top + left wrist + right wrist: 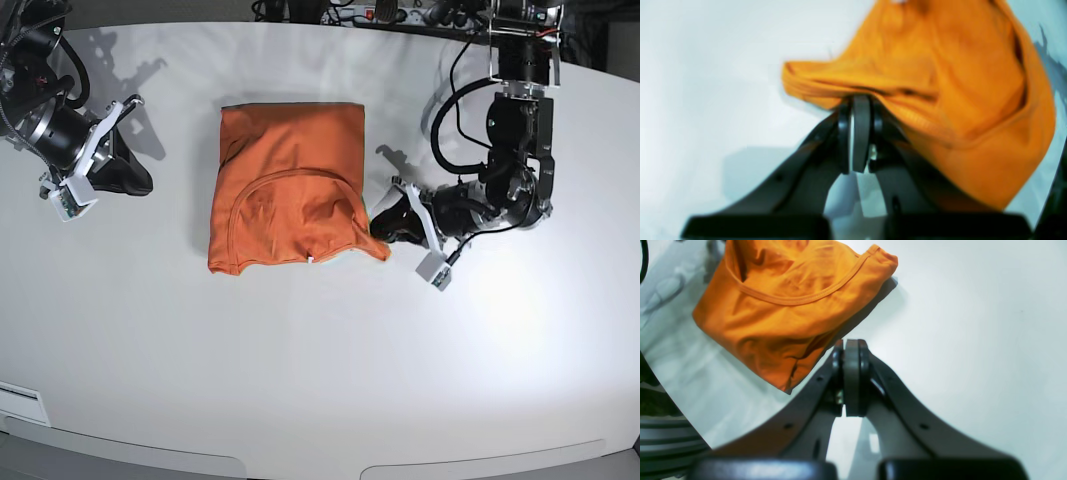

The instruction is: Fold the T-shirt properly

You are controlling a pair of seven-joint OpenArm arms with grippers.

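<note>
Left gripper (860, 100), fingers clenched empty above the folded orange knit T-shirt (290, 185) corner at centre-right of the base view; right gripper (851, 343) clenched empty, upper left.

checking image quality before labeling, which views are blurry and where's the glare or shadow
Left wrist: soft throughout, the T-shirt smeared, left gripper blurred. Right wrist: the shirt sharp, casting a dark shadow along its edge; right gripper slightly soft. Base: sharp, bright patch on the table lower right, arm shadows at top.
</note>
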